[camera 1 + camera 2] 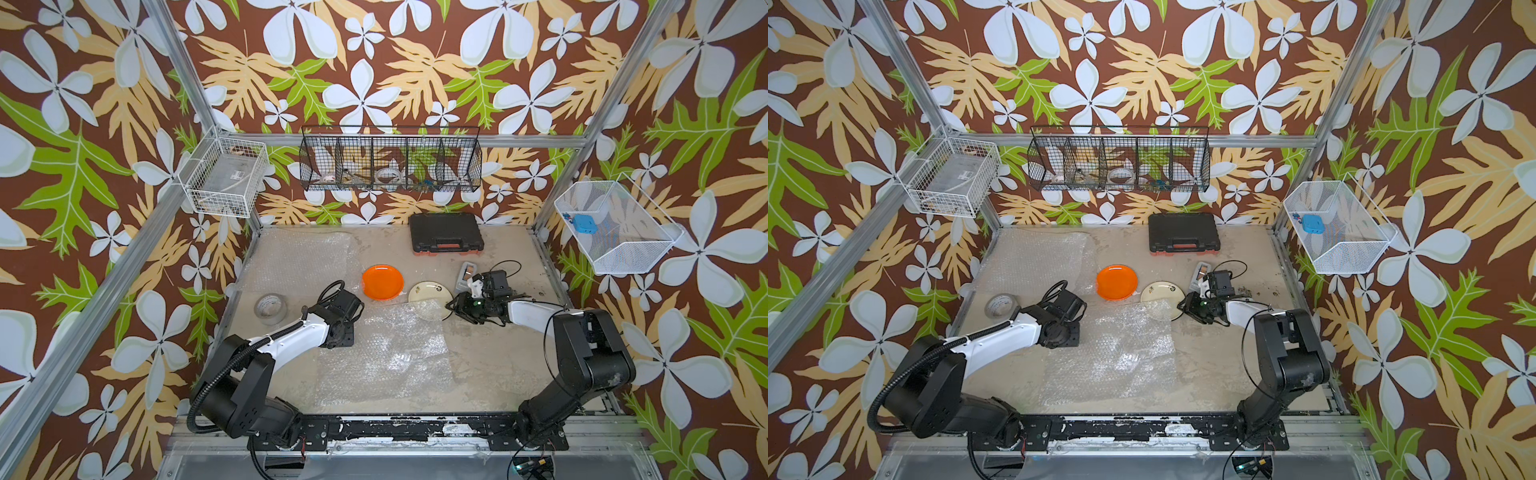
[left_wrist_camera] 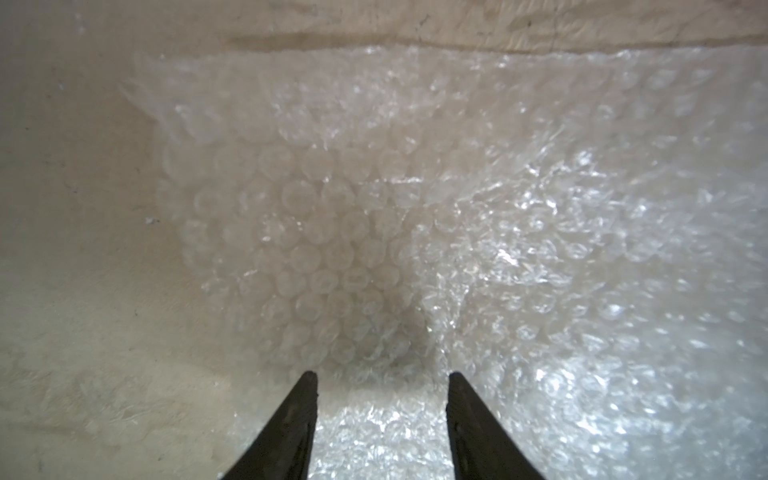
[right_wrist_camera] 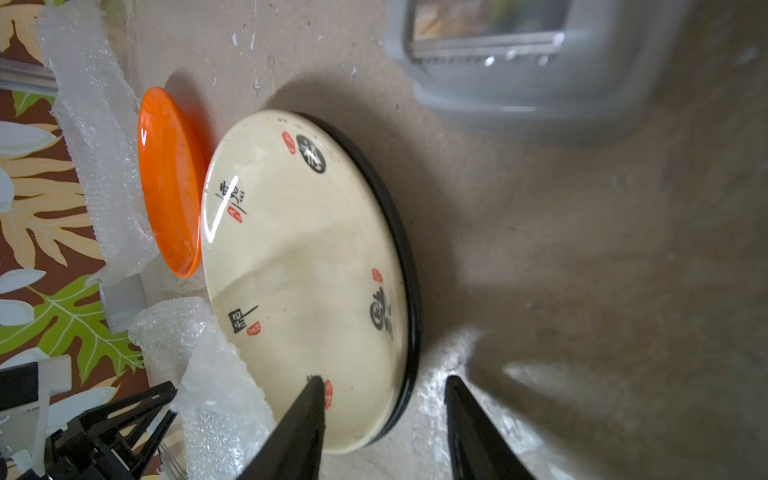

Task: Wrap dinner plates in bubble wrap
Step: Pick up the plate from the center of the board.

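An orange dinner plate (image 1: 382,281) (image 1: 1117,282) (image 3: 166,178) lies mid-table. Right of it lies a cream plate (image 1: 430,293) (image 1: 1162,293) (image 3: 299,257) with dark marks and a black rim beneath it. A bubble wrap sheet (image 1: 382,357) (image 1: 1113,353) is spread in front, and its far corner (image 3: 220,395) overlaps the cream plate's near edge. My right gripper (image 3: 384,380) (image 1: 453,306) is open, its jaws straddling the cream plate's right rim, one finger over the plate's face and the other beside the rim. My left gripper (image 2: 382,378) hangs open just above the sheet's left part (image 2: 374,228), holding nothing.
A second bubble wrap sheet (image 1: 299,257) lies at the back left. A tape roll (image 1: 270,309) stands at the left edge. A black case (image 1: 445,232) sits at the back. A grey dispenser (image 1: 466,275) (image 3: 519,62) lies behind the right gripper. Wire baskets hang on the walls.
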`<state>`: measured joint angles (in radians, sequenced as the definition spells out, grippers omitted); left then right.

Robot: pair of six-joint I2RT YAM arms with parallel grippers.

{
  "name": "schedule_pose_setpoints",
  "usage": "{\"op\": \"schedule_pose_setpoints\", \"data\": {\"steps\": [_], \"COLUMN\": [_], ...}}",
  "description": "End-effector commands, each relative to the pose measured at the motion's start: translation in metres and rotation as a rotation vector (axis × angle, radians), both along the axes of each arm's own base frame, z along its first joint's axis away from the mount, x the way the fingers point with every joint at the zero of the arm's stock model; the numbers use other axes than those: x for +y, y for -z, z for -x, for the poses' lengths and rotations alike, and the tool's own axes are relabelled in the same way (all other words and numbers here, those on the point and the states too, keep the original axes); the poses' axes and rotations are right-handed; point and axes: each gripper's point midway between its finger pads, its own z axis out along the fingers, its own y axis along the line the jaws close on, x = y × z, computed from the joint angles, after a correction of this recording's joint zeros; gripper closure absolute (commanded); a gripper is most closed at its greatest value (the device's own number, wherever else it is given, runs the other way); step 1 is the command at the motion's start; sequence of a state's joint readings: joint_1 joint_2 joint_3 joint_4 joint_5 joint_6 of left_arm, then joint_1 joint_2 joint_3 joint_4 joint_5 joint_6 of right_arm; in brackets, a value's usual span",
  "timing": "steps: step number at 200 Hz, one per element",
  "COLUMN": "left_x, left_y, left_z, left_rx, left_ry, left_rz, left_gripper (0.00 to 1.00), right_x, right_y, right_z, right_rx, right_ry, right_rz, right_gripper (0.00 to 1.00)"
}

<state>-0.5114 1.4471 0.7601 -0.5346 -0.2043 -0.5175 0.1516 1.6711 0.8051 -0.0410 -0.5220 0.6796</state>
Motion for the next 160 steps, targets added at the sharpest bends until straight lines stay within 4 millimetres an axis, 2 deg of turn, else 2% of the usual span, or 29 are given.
{"op": "schedule_pose_setpoints", "data": {"steps": [1, 37, 53, 72, 90, 127, 160], "left_x": [-0.002, -0.009, -0.012, -0.015, -0.017, -0.026, -0.04], "left_y": [0.002, 0.006, 0.006, 0.007, 0.007, 0.013, 0.018], "left_z": [0.004, 0.01, 0.011, 0.013, 0.013, 0.015, 0.017], "left_rx": [0.023, 0.044, 0.049, 0.054, 0.054, 0.067, 0.083], "left_ry": [0.019, 0.034, 0.038, 0.046, 0.046, 0.066, 0.095], "left_rz": [0.011, 0.051, 0.071, 0.082, 0.094, 0.129, 0.157], "left_gripper": [0.48, 0.48, 0.48, 0.48, 0.48, 0.48, 0.48], "right_x": [0.002, 0.009, 0.012, 0.019, 0.02, 0.008, 0.011], "right_y": [-0.002, 0.004, 0.003, -0.002, -0.012, -0.03, -0.021], "right_z": [-0.014, -0.025, -0.031, -0.043, -0.059, -0.099, -0.13], "right_rx": [-0.031, -0.024, -0.028, -0.042, -0.067, -0.119, -0.096], "right_ry": [0.028, 0.034, 0.043, 0.053, 0.084, 0.174, 0.193], "right_rz": [-0.023, -0.032, -0.041, -0.044, -0.022, 0.048, 0.055], "right_gripper": [0.58, 0.7, 0.78, 0.89, 0.94, 0.99, 0.98]}}
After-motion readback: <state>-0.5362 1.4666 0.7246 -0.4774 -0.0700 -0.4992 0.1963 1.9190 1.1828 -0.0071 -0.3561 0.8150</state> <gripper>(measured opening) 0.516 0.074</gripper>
